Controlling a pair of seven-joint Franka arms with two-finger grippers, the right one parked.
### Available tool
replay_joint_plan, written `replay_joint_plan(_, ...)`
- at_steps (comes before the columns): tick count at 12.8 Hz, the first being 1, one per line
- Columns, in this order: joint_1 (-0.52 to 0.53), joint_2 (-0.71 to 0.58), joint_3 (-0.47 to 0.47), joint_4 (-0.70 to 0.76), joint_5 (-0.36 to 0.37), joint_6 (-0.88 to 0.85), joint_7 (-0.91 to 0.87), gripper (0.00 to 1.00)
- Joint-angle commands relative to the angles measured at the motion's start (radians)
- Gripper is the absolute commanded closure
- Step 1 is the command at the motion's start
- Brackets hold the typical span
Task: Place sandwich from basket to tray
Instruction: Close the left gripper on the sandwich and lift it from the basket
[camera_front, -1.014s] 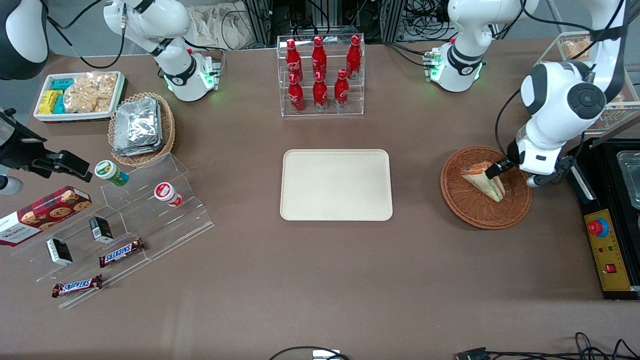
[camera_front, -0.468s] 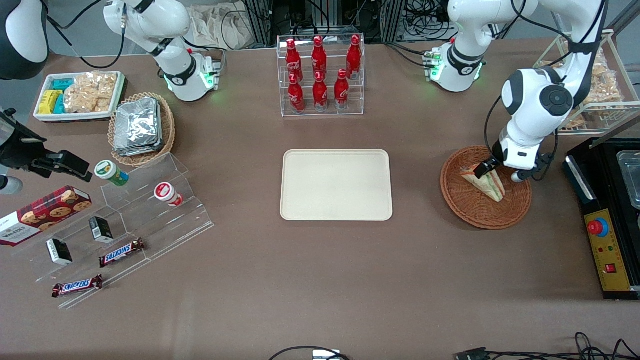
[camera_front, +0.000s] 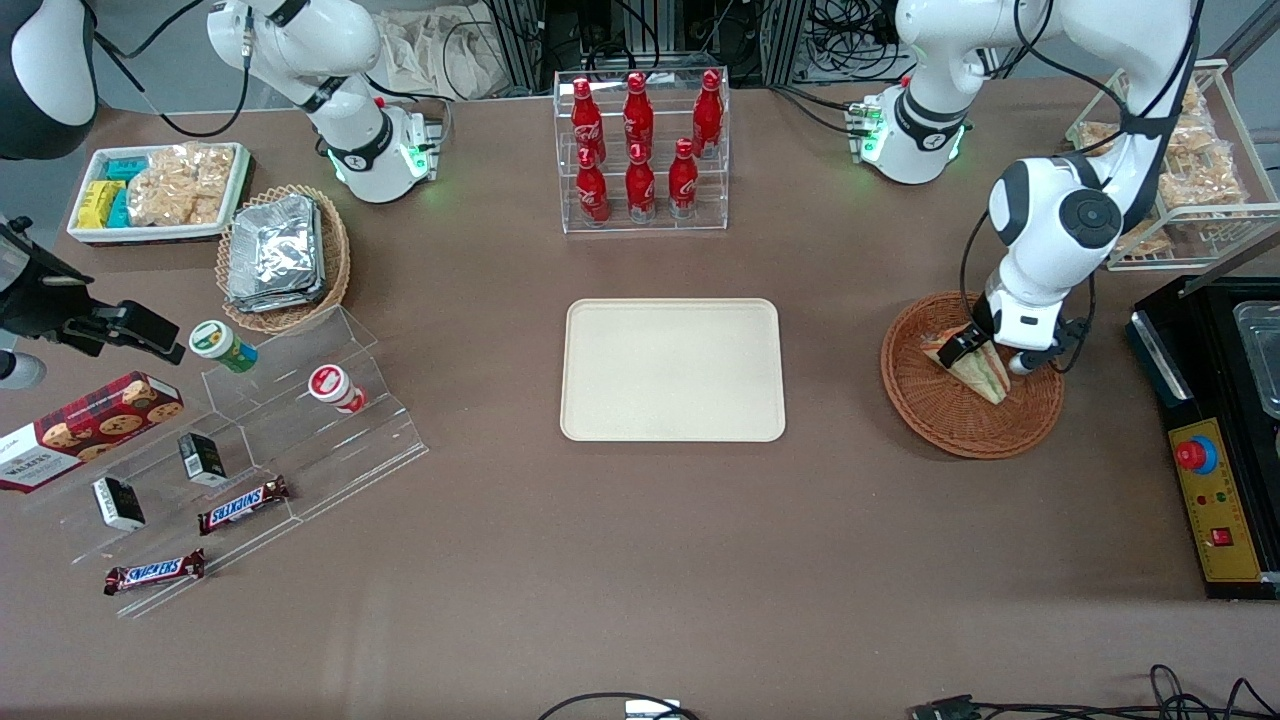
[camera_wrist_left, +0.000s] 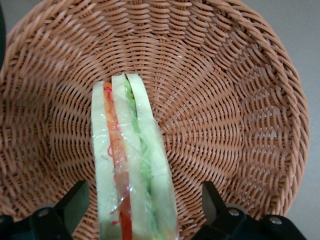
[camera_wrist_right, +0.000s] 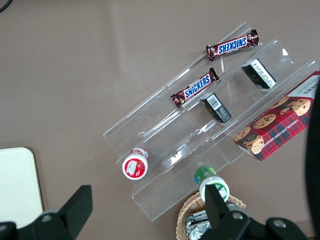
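The sandwich (camera_front: 985, 376) is a wrapped wedge standing on edge in the reddish-brown wicker basket (camera_front: 940, 425), toward the working arm's end of the table. My gripper (camera_front: 985, 352) is low over the basket, open, and straddles the sandwich. The left wrist view shows the sandwich (camera_wrist_left: 130, 165) between the two black fingertips (camera_wrist_left: 75, 202), with a gap on each side, inside the basket (camera_wrist_left: 225, 100). The cream tray (camera_front: 672, 370) lies flat at the table's middle, beside the basket toward the parked arm, with nothing on it.
A clear rack of red bottles (camera_front: 642, 150) stands farther from the front camera than the tray. A black control box with a red button (camera_front: 1210, 500) and a wire rack of snack bags (camera_front: 1180, 170) flank the basket. A clear stepped stand (camera_front: 250, 440) with snacks lies toward the parked arm's end.
The working arm's wrist has swung toward the tray and come down over the basket. The sandwich and basket have not moved.
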Motion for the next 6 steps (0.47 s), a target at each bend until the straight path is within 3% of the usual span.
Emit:
replay_joint_plan(1, 0.005, 0.013, -0.002, -0.01, 0.0, 0.036, -0.01, 0.1)
replay_joint_plan(4, 0.005, 0.004, -0.001, -0.03, 0.007, 0.06, 0.005, 0.72)
replay_joint_plan(6, 0.005, 0.003, -0.001, -0.027, 0.007, 0.057, 0.014, 0.83)
